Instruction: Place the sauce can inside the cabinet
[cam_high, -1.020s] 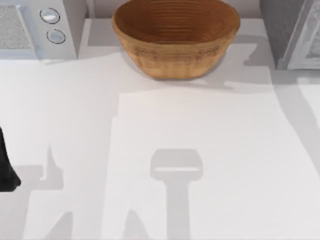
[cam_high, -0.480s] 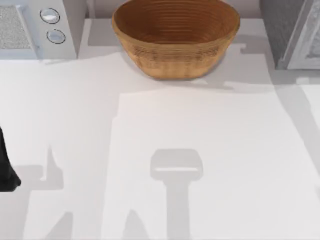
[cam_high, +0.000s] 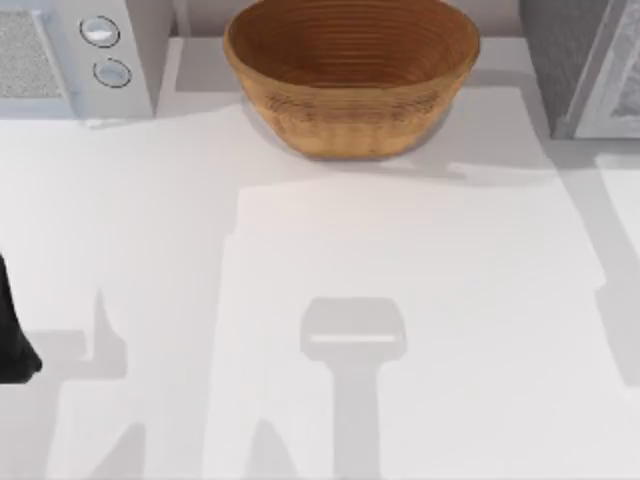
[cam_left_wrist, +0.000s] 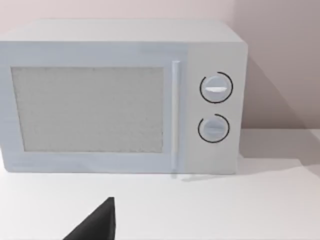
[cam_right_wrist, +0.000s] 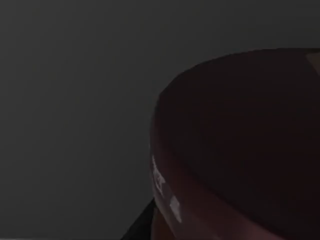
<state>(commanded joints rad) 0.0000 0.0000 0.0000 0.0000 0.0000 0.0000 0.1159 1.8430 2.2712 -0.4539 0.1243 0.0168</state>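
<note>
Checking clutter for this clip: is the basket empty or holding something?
Empty. The top view looks into the basket and shows bare woven rings down to its bottom.

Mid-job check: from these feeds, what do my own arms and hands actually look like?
Little to go on. The left arm shows only as a small matte black, angular piece at the top view's left edge, no cables or markings visible. In the left wrist view, a plain black wedge-shaped finger pokes in. The right wrist view is dark.

Top view looks straight down on the white worktop, woven brown basket at far edge, left wrist view faces the white two-dial appliance level and near, shared with top view's left corner, right wrist view dark
</note>
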